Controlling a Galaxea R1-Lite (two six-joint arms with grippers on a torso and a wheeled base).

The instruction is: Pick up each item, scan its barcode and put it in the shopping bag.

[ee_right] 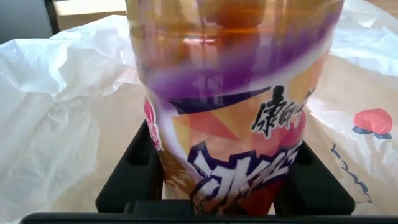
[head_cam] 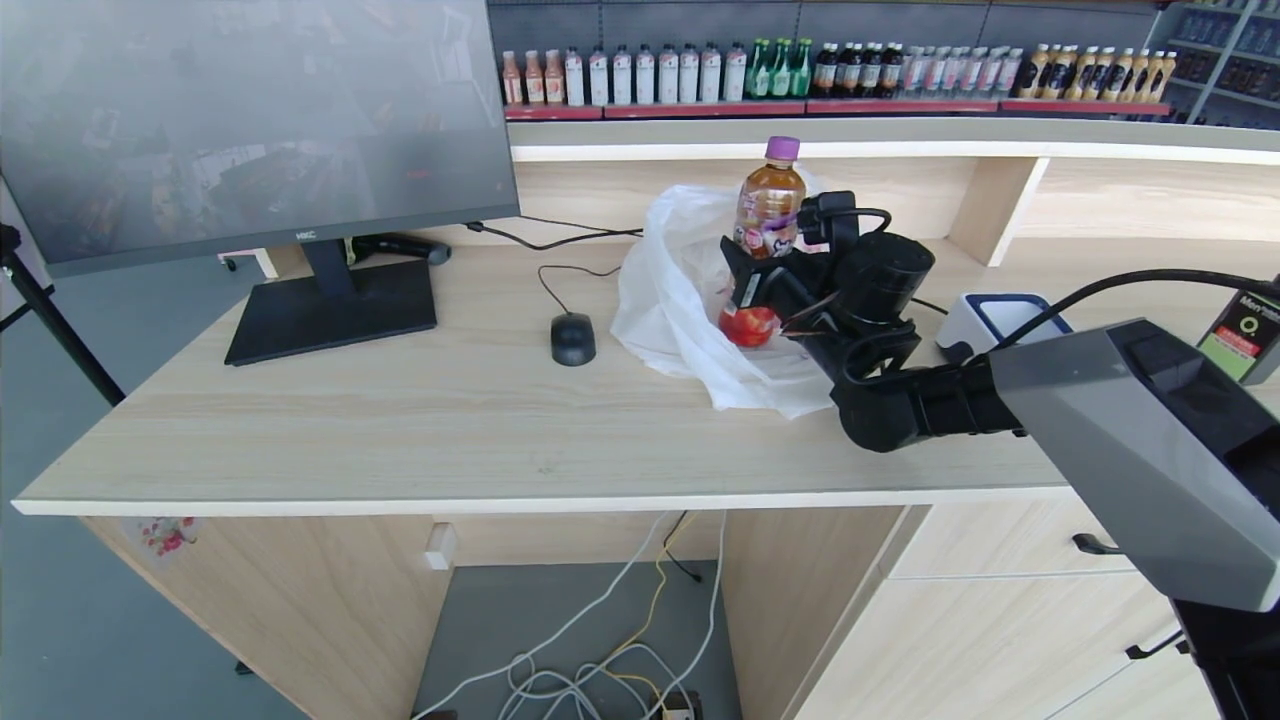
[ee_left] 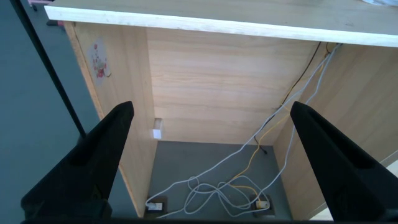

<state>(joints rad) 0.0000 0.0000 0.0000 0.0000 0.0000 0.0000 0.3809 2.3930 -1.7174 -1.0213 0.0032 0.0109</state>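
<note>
An amber drink bottle [head_cam: 770, 205] with a purple cap and a purple-and-white label stands upright in my right gripper [head_cam: 762, 280], which is shut on its lower body. In the right wrist view the bottle [ee_right: 233, 93] sits between the black fingers [ee_right: 132, 171]. Its lower part is inside the white plastic shopping bag [head_cam: 675, 290] on the counter; the bag [ee_right: 68, 118] spreads behind it and carries a red print [ee_right: 373, 121]. My left gripper [ee_left: 211, 106] is open and holds nothing, below the counter's front edge facing the cables.
A white barcode scanner box [head_cam: 1000, 320] with a blue top stands right of the bag. A mouse [head_cam: 573, 338], a monitor [head_cam: 260, 120] and a handheld scanner [head_cam: 400, 246] occupy the counter's left. Bare wooden counter [head_cam: 400, 420] lies in front. Bottle shelves line the back.
</note>
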